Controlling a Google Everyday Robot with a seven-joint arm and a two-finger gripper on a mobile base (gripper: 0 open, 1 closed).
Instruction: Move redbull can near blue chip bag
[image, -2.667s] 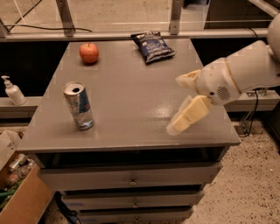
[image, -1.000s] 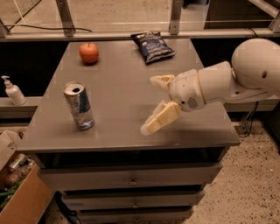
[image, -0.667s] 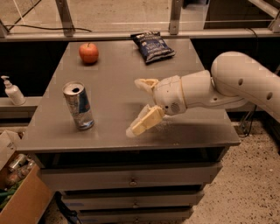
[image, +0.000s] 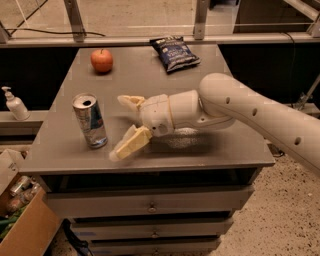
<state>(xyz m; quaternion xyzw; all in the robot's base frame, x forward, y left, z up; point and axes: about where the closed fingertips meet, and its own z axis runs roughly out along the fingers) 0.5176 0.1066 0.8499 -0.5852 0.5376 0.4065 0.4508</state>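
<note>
The redbull can (image: 90, 120) stands upright near the front left of the grey cabinet top (image: 210, 90), its shiny open top showing. The blue chip bag (image: 174, 52) lies flat at the far edge, right of centre. My gripper (image: 119, 126) reaches in from the right on a white arm. It is open, with one cream finger (image: 131, 102) behind and one finger (image: 129, 145) in front. It is just to the right of the can, a short gap away, and holds nothing.
A red apple (image: 101, 60) sits at the far left of the top. A soap dispenser (image: 14, 104) stands on a ledge to the left. A cardboard box (image: 20, 220) with clutter sits on the floor at lower left. Drawers (image: 150, 204) are below the top.
My gripper has moved steadily left across the top, from the right side to just beside the can. The can, bag and apple have not moved.
</note>
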